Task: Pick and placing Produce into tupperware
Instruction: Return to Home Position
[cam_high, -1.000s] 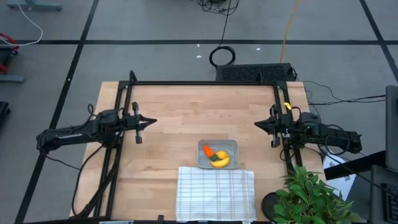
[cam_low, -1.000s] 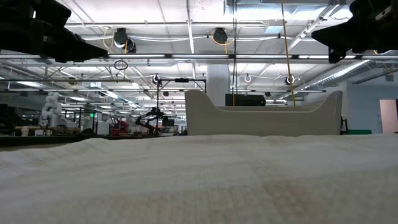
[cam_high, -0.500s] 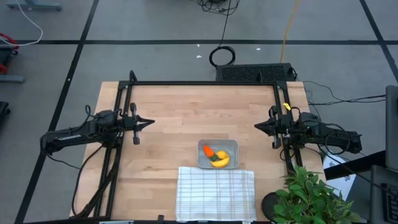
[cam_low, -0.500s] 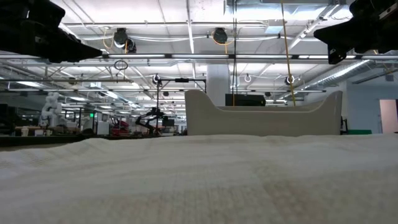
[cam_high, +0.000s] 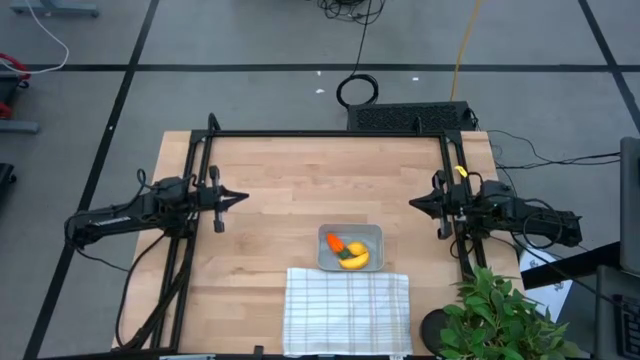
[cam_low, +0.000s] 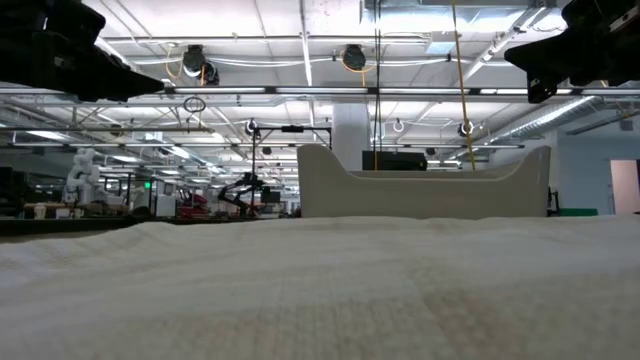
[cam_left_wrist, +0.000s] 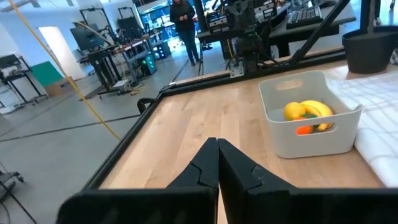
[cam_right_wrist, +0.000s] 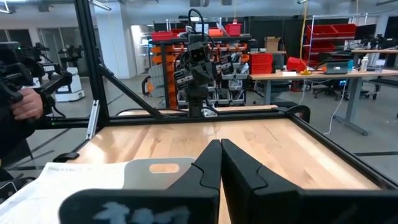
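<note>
Left gripper (cam_high: 243, 197) hangs over the left side of the table (cam_high: 300, 165), fingers pressed together, holding nothing. Right gripper (cam_high: 413, 203) hangs over the right side, tip facing the left one, also pressed together and empty. Both are well apart from the tupperware (cam_high: 373, 233), which sits between them, nearer the right, just beside the far edge of the white striped cloth (cam_high: 345, 312). Inside it: carrot (cam_high: 335, 241), banana (cam_high: 356, 261), and a small round yellow fruit (cam_left_wrist: 293, 111) touching the banana. Potted plant (cam_high: 500, 315) at the near right corner.
</note>
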